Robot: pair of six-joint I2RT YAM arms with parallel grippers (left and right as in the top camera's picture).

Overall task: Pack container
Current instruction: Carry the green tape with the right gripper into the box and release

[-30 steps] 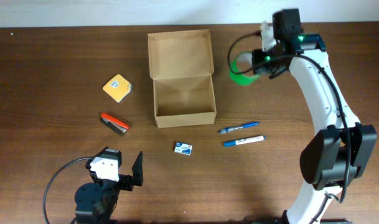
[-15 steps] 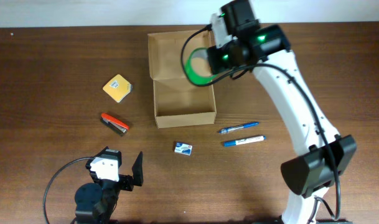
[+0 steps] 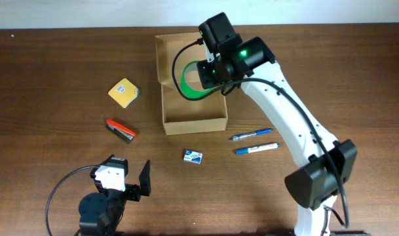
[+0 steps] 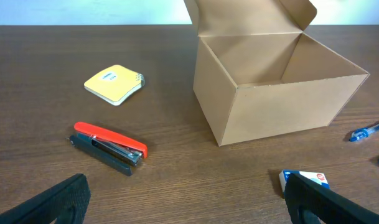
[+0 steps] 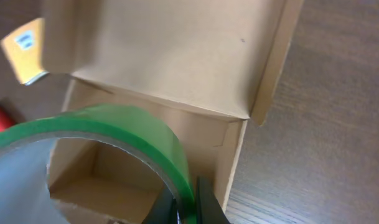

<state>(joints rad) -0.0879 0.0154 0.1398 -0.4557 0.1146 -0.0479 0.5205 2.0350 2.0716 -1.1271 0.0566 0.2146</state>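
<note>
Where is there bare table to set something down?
Bare wood lies left of the yellow notepad and stapler, and far right past the two pens. Crowded: the strip before the container, around the small box; the green tape roll hangs over the container.

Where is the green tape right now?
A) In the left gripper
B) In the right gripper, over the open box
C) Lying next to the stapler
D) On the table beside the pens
B: the right gripper is clamped on the tape, which hangs above the open box in both the overhead and right wrist views.
</note>
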